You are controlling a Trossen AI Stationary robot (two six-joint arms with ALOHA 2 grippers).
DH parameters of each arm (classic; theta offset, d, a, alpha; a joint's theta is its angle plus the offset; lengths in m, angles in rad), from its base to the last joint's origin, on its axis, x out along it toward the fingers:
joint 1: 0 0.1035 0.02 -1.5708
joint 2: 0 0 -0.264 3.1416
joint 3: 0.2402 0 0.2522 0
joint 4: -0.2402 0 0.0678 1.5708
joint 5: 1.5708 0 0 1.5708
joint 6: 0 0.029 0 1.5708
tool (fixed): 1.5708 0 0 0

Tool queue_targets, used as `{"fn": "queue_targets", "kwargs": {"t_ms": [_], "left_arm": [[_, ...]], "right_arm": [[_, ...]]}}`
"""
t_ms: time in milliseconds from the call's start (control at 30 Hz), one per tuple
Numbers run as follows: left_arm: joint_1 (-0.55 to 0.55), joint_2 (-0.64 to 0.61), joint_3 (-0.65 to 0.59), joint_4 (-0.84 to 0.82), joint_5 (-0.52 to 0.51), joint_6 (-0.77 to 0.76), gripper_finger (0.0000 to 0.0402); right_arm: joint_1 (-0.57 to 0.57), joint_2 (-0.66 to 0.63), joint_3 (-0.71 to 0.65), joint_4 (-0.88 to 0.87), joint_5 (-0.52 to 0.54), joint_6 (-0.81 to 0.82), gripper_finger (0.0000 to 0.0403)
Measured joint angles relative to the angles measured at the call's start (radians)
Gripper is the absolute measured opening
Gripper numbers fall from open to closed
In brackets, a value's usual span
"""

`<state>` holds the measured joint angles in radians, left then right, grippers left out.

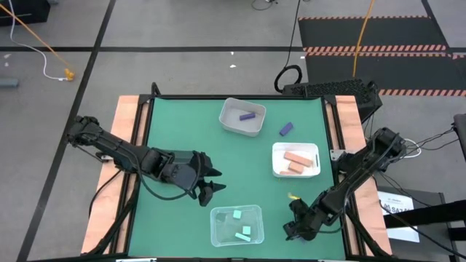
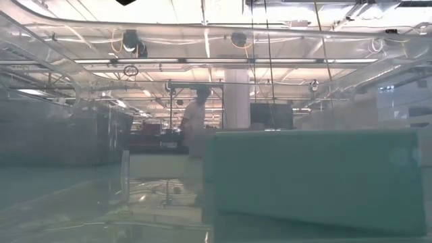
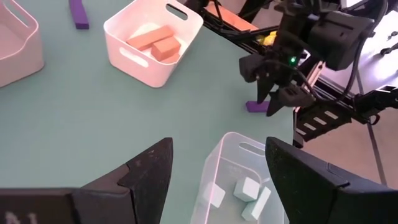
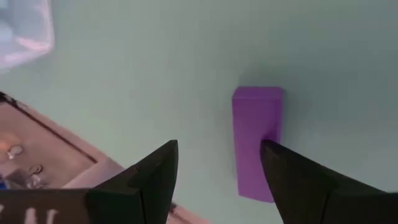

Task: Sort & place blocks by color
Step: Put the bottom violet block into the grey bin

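My right gripper is open near the table's near right corner, over a purple bar that lies flat on the mat, close to one finger. My left gripper is open and empty, just beyond the clear tray with mint blocks. Salmon blocks are in the white tray. One purple block sits in the grey tray, and another rests on the mat. My right gripper comes from above, its fingers pointing down along the purple bar. One finger stands at the bar's long side. I cannot tell whether it touches. The bar lies flat on the mat.
The three trays stand across the middle and right of the green mat; its left half is bare. Wooden strips edge the table on both sides. In the low view a mint block fills the foreground, and a person stands far off in the room.
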<state>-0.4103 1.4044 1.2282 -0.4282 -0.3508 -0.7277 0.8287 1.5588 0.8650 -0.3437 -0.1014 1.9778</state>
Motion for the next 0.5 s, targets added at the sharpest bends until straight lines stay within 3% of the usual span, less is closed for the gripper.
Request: {"fn": "queue_targets", "kwargs": {"t_ms": [500], "left_arm": [[0.000, 0.000, 0.000, -0.003, 0.000, -0.003, 0.0255]], "right_arm": [[0.001, -0.025, -0.002, 0.015, -0.032, -0.026, 0.0210]]}}
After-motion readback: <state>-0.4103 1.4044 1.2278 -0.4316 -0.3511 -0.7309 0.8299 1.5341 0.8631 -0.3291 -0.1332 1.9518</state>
